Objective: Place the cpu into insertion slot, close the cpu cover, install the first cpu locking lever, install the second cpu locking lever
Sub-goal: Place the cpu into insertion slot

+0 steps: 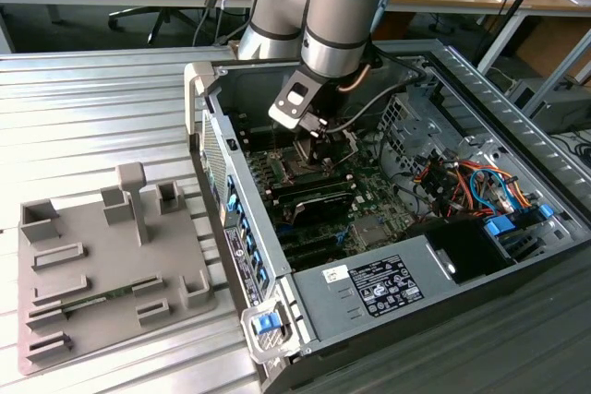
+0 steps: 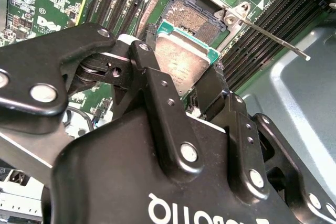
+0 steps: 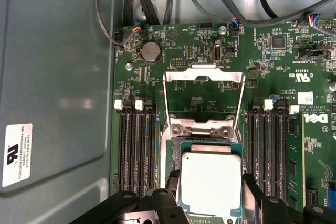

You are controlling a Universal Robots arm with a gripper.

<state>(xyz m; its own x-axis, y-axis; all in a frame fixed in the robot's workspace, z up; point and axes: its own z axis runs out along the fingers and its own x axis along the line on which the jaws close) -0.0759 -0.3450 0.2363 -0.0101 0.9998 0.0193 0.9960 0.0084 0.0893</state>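
My gripper (image 3: 210, 184) is shut on the cpu (image 3: 211, 174), a small square chip with a dull silver top, pinched at two opposite edges by the black fingers (image 2: 152, 72). In the second wrist view the cpu (image 2: 178, 61) hangs just over the insertion slot (image 2: 191, 17), whose dark centre still shows beyond it. The cpu cover (image 3: 205, 75), a thin silver frame, stands flipped open past the slot's hinge. A thin locking lever (image 2: 273, 38) sticks out free beside the slot. In the exterior view the gripper (image 1: 314, 140) reaches down into the open computer case over the motherboard.
Long black memory slots (image 3: 135, 148) flank the socket on both sides. Bundled cables (image 1: 462, 177) and a drive cage fill the case's right in the exterior view. A grey power supply (image 1: 388, 283) lies near. A grey fixture tray (image 1: 102, 265) rests outside on the exterior view's left.
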